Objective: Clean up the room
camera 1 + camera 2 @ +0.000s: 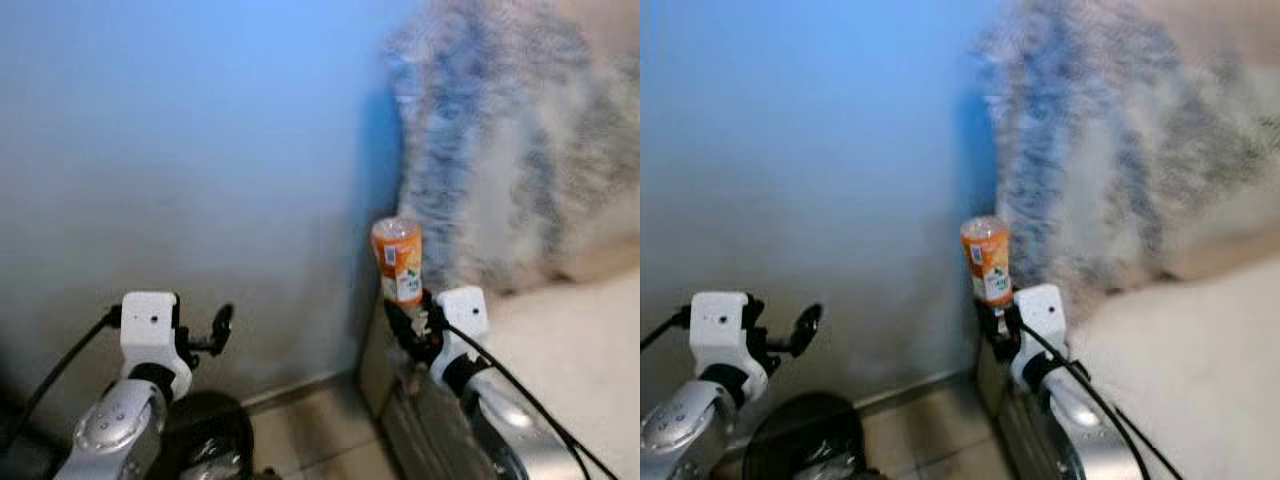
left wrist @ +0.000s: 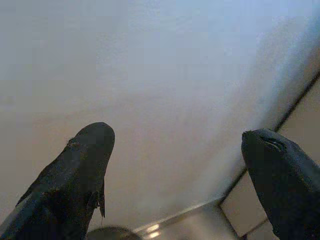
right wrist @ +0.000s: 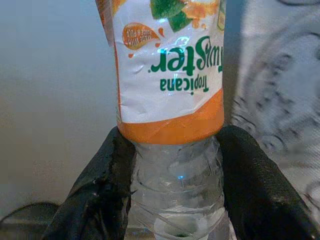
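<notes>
Right claw (image 1: 412,312): raised in front of the robot on its right side, its two black fingers (image 3: 100,185) pressing against both sides of a bottle (image 1: 398,259). Bottle: clear plastic, empty-looking, with an orange and white label; it is being gripped by the clear neck end and is standing inverted, label print upside down in the right wrist view, base pointing up. It is being held in the air between a wall (image 1: 180,150) and a blanket (image 1: 510,140).

Left claw (image 2: 175,170): raised on the robot's left, fingers (image 2: 80,170) standing well apart and gripping nothing, pointing toward the wall.

Wall: pale, bluish, running across the left and centre of the head views, meeting a tiled floor (image 1: 320,430) at a skirting strip.

Blanket: patterned, grey and white, rising just beside the bottle on the right.

Bed (image 1: 580,350): pale surface lying below the blanket, beside the right arm.

Bin (image 1: 805,435): dark and round, sitting on the floor below the left arm, near the wall.
</notes>
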Controlling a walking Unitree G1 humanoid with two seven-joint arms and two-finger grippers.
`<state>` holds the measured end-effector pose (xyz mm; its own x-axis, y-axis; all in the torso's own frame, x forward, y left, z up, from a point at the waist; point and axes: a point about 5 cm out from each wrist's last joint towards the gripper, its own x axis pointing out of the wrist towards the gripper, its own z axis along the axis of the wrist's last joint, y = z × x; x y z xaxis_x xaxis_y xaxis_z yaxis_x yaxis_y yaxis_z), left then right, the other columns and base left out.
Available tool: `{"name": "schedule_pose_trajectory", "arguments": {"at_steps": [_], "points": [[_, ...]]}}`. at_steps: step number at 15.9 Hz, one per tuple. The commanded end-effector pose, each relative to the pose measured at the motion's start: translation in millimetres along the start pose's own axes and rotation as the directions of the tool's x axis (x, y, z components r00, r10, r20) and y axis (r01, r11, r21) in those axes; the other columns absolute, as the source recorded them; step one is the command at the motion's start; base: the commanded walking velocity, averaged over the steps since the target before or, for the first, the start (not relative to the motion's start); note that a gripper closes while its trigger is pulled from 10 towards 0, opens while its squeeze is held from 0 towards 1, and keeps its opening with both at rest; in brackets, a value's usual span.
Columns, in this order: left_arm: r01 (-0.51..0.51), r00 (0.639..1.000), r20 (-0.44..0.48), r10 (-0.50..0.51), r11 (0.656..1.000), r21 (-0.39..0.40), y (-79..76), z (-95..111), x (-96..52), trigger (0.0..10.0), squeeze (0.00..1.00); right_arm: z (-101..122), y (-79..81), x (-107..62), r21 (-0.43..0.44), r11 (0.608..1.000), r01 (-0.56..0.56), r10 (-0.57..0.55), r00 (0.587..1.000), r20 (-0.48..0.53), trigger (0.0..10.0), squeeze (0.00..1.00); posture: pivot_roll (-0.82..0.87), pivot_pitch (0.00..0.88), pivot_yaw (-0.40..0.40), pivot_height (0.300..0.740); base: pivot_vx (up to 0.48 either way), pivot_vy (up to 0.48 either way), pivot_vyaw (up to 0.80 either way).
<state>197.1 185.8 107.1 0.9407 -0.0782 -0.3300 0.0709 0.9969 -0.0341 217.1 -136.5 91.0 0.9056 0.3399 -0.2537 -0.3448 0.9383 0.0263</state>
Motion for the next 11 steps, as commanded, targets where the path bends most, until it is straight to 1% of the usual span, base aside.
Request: {"name": "schedule_pose_trajectory", "arguments": {"at_steps": [1,2,3,4,7,8,10,11], "points": [[-0.001,1.000,0.004,0.001,0.999,0.041,-2.1,3.4,-0.9,10.0,0.00,-0.7,-4.1,-0.6,-0.003,1.000,0.007,-0.007,1.000,-0.007,10.0,0.00,0.05,0.000,0.003,0.740,0.000,0.000,0.80],[-0.016,1.000,0.003,0.016,0.996,0.093,-1.0,3.3,-0.4,10.0,0.00,-1.6,-4.2,-0.6,-0.004,1.000,0.005,-0.005,1.000,-0.012,10.0,0.00,0.05,0.000,0.003,0.740,0.000,0.000,0.80],[-0.044,0.999,0.024,0.041,0.986,0.163,0.2,3.5,0.9,10.0,0.00,-5.4,-4.7,-0.4,-0.013,1.000,0.000,-0.001,0.999,-0.034,10.0,0.00,0.05,0.000,0.001,0.740,0.000,0.000,0.80],[-0.047,0.999,0.034,0.042,0.982,0.185,-0.8,3.6,1.2,10.0,0.00,-7.7,-5.3,0.3,-0.021,1.000,0.003,-0.004,0.999,-0.048,10.0,0.00,0.05,0.000,0.000,0.740,0.000,0.000,0.80],[-0.038,0.999,0.042,0.030,0.976,0.214,-4.6,3.4,1.7,10.0,0.00,-10.1,-6.0,2.9,-0.020,1.000,0.007,-0.008,0.998,-0.064,10.0,0.00,0.06,0.000,-0.004,0.740,0.000,0.000,0.80],[-0.010,0.999,0.049,-0.001,0.973,0.231,-7.1,3.8,2.1,10.0,0.00,-12.5,-6.9,4.3,-0.010,1.000,0.017,-0.018,0.997,-0.073,10.0,0.00,0.06,0.000,-0.004,0.740,0.000,0.000,0.80],[-0.019,0.998,0.064,0.004,0.971,0.237,-7.2,4.4,2.2,10.0,0.00,-15.1,-6.5,4.7,-0.013,1.000,0.020,-0.021,0.996,-0.082,10.0,0.00,0.06,0.000,-0.003,0.740,0.000,0.000,0.80],[-0.041,0.996,0.086,0.020,0.969,0.245,-6.2,5.7,2.1,10.0,0.00,-16.3,-5.4,4.6,-0.012,1.000,0.018,-0.019,0.996,-0.087,10.0,0.00,0.06,0.000,-0.003,0.740,0.000,0.000,0.80]]}}
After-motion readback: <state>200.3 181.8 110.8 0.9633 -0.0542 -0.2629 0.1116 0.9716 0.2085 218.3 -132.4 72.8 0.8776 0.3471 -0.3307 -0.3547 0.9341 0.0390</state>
